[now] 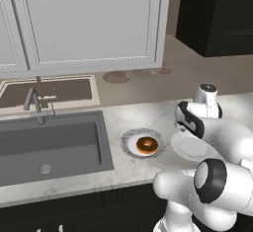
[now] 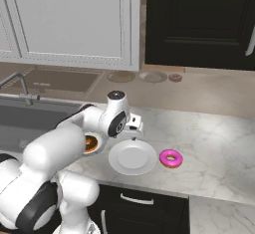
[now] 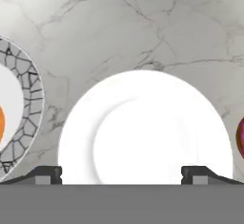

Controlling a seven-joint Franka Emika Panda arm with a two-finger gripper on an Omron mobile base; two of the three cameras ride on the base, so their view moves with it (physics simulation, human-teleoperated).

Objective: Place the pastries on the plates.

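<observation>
Marble counter (image 2: 214, 143) — grey sink (image 1: 49, 144) left, white cabinets (image 1: 84, 19) above.

No text, label, brand, number or sign can be read anywhere in the three views. The white panelled cabinet doors (image 1: 89, 19) at the upper left of the left base view are blank, and so is the pale marbled stone countertop (image 2: 214, 143). The round plate with the grey crackle-patterned rim (image 3: 28, 99) at the left edge of the hand view carries only a web of dark lines, no lettering. The plain white round plate (image 3: 143, 127) in the middle of that view is unmarked.
</observation>
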